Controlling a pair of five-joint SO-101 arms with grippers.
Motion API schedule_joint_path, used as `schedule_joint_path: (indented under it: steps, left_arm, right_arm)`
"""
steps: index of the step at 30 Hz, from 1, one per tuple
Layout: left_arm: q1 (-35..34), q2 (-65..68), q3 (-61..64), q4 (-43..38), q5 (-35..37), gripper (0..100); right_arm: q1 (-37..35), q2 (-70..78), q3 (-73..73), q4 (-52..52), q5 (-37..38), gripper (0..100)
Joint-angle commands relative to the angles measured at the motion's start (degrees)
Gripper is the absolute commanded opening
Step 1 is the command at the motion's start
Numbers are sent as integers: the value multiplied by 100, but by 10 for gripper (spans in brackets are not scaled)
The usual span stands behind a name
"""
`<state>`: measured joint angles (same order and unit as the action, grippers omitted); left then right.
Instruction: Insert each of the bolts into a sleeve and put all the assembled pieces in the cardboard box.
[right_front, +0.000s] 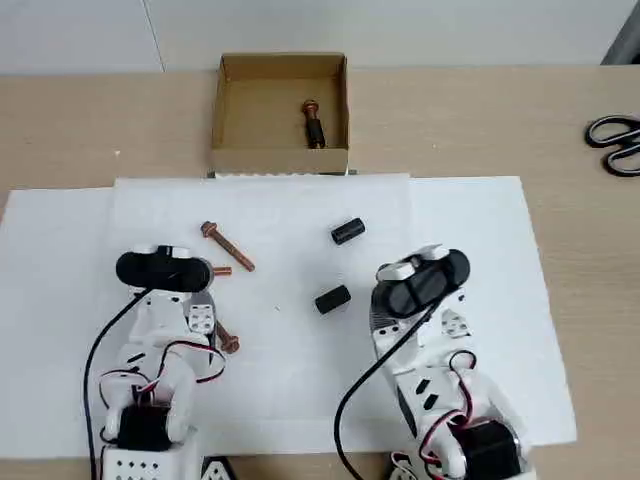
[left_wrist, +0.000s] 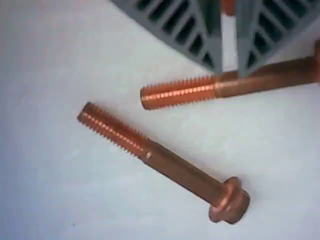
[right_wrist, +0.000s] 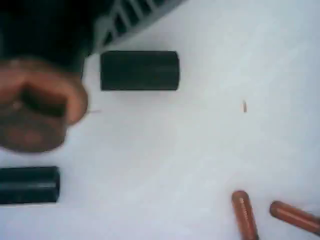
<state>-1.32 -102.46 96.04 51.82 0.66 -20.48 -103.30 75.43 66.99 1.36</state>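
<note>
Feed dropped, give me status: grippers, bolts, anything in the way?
Left gripper at a bolt, right gripper by a sleeve, grips unclear. One assembled piece in box. Scissors off sheet.

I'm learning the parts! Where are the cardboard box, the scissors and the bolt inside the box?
cardboard box (right_front: 280, 160): high view, its front wall.
scissors (right_front: 622, 146): high view, where the handle loops meet.
bolt inside the box (right_front: 311, 106): high view, its head.
</note>
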Motion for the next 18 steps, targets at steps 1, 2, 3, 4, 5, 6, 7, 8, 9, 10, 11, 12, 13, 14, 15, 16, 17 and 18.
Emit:
schedule_joint_path:
  steps: [1, 2, 3, 4, 5, 6, 7, 8, 9, 10, 11, 12, 13, 14, 15, 16, 17, 18]
  left_arm:
    - [18, -44, -4, -176, 0, 7]
    - [18, -44, -4, -176, 0, 7]
    - [18, -44, -4, -176, 0, 7]
    - [18, -44, -4, -176, 0, 7]
    - [18, -44, -4, -176, 0, 7]
    - [18, -44, -4, -176, 0, 7]
    - [18, -44, -4, -176, 0, 7]
    - [18, -44, -4, -176, 0, 7]
    - [18, -44, -4, -176, 0, 7]
    - [18, -44, -4, -176, 0, 7]
    - [18, -44, -4, -176, -9, 7]
    - [26, -44, -4, -176, -9, 7]
    - [26, -44, -4, -176, -9, 7]
    - [26, -44, -4, -176, -9, 7]
    - [26, -44, -4, -176, -9, 7]
    - [26, -44, -4, -176, -9, 7]
    - [26, -44, -4, -176, -9, 7]
    - [26, -44, -4, -176, -9, 7]
  right_arm:
    - [40, -40, -35, -101, -53, 4]
    - [40, -40, -26, -171, -53, 4]
    - [48, -40, -26, -251, -62, 4]
    - [48, -31, -26, -347, -62, 4]
    - [48, 22, -35, -479, -62, 4]
    - [48, 127, -62, -620, -62, 4]
    - [48, 295, -105, -778, -53, 4]
    - [48, 523, -229, -919, -53, 4]
    - [48, 840, -396, -1059, -53, 4]
    - [48, 1235, -624, -1209, -53, 4]
    - [48, 1675, -905, -1349, -62, 4]
    - [48, 2158, -1222, -1473, -70, 4]
    - [48, 2668, -1574, -1578, -70, 4]
    - [48, 3169, -1908, -1684, -70, 4]
    - [48, 3670, -2251, -1780, -70, 4]
    - [48, 4127, -2576, -1877, -62, 4]
    - [48, 4576, -2857, -2000, -53, 4]
    - [48, 4998, -3147, -2123, -53, 4]
